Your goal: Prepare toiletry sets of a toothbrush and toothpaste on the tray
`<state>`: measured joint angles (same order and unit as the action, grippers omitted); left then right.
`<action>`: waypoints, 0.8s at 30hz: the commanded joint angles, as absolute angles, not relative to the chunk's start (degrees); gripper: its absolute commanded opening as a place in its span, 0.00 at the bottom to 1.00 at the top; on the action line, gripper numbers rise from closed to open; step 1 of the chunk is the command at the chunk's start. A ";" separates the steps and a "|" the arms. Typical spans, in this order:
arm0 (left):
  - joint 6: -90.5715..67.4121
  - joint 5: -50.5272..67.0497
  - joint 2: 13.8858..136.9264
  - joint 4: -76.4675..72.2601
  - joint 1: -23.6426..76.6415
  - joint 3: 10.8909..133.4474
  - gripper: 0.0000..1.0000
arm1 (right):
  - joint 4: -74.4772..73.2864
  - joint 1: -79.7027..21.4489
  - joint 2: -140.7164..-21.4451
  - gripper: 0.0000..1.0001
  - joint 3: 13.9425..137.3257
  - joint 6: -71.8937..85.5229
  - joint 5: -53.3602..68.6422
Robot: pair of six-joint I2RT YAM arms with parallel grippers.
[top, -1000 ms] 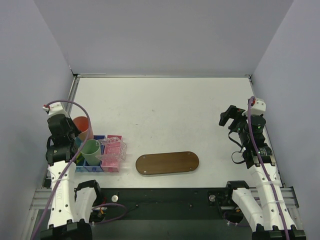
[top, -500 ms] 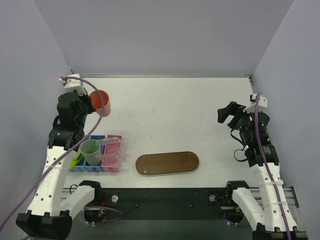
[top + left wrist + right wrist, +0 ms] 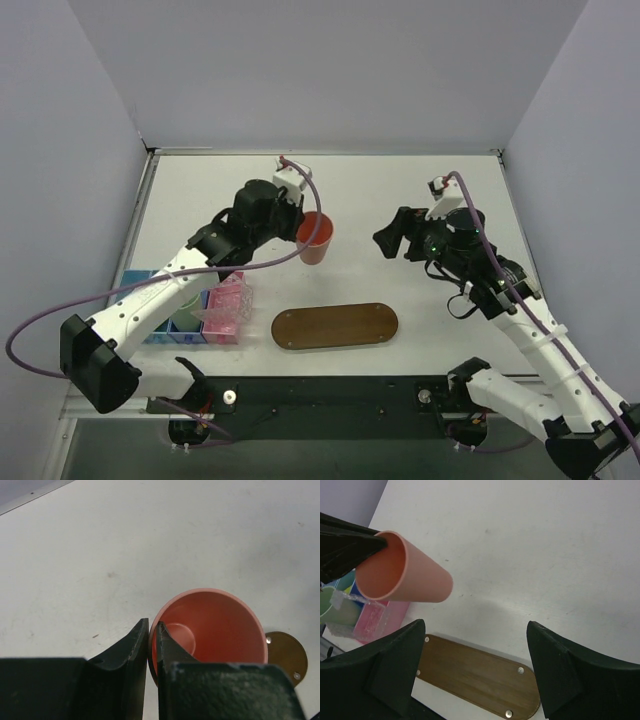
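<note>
You are working over a white table (image 3: 400, 190), matte and evenly lit, with only soft shadows on it. Just ahead of the left gripper (image 3: 300, 232) the surface carries a faint smudge (image 3: 111, 574) and a few tiny dark specks. Beyond both grippers a pale lavender-grey back wall (image 3: 330, 70) rises from the table's far edge. The left wall (image 3: 60, 150) stands well outboard of the left gripper, and the right wall (image 3: 590, 120) well outboard of the right gripper (image 3: 383, 240). Behind them a dark strip (image 3: 330, 392) runs along the near edge.
</note>
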<state>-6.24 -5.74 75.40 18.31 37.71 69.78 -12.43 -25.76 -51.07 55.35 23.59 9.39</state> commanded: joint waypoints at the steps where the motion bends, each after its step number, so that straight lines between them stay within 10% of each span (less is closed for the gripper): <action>1: -5.45 -9.40 73.39 14.77 42.80 68.74 0.00 | -15.47 -34.00 -54.83 0.77 59.76 25.14 4.15; 24: -7.03 -14.59 73.48 12.92 53.17 63.81 0.00 | -11.16 -45.79 -66.18 0.56 60.38 28.83 -6.32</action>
<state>-6.63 -12.93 73.89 16.43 52.86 63.40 -12.93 -44.34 -65.19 59.16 29.39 -2.02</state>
